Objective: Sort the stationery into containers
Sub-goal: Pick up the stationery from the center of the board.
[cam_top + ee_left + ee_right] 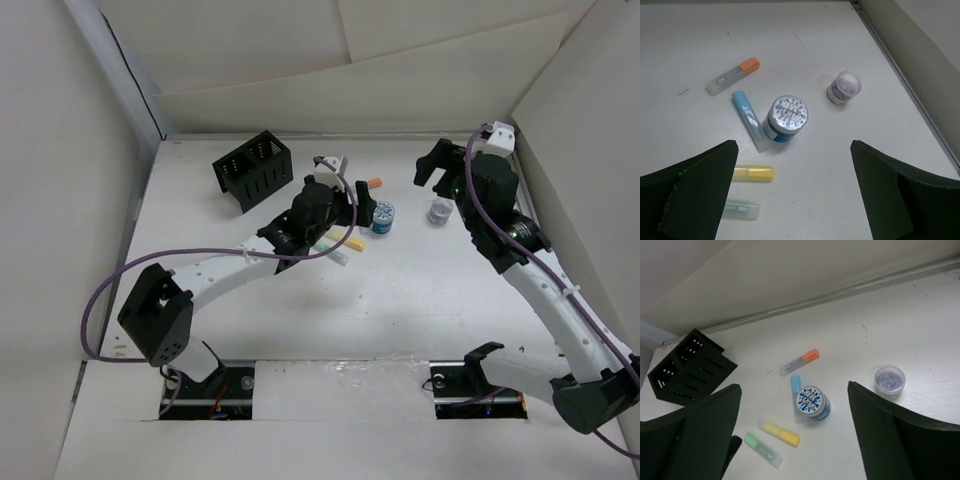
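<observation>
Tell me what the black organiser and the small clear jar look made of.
Black organiser: probably matte plastic, given its dull even walls with neat slots. Small clear jar: likely glossy clear plastic, as coloured bits show through its lid; could be glass.

Light even and diffuse across all three views; I see no glare. White table (420, 290) bright; shadow beneath the left arm (225, 272) faint, soft-edged. Wrist views: near fingers (695, 195) dark, slightly blurred; table beyond sharp. Top view mildly grainy.
</observation>
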